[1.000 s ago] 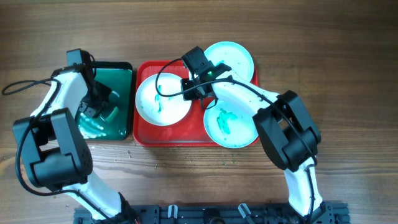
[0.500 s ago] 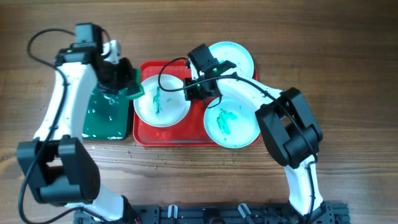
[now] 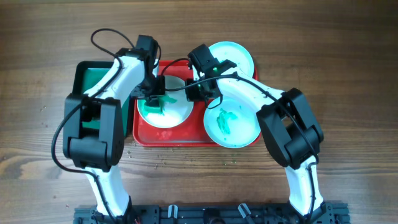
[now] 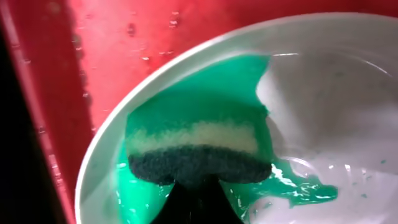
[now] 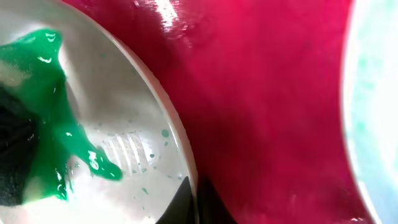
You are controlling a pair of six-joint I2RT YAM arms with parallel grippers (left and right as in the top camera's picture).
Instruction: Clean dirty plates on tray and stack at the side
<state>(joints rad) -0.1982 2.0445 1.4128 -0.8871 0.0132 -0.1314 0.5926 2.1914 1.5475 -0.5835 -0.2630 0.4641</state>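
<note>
Here the left gripper [image 4: 186, 202] is clamped on a green sponge [image 4: 199, 140], which presses into teal foam near the left rim of the white plate [image 4: 336, 93]. The right gripper [image 5: 194, 202] is pinched shut on that plate's right rim. The plate lies flat in the left half of the red tray [image 3: 186, 138], whose long axis runs left to right. The far aqua plate [image 3: 239, 53] and near aqua plate [image 3: 239, 127] are in the tray's right half, the far one overhanging the back edge. A dark green tray [image 3: 84, 78] sits just beside the red one on its left, and the wooden table [image 3: 348, 62] surrounds both.
</note>
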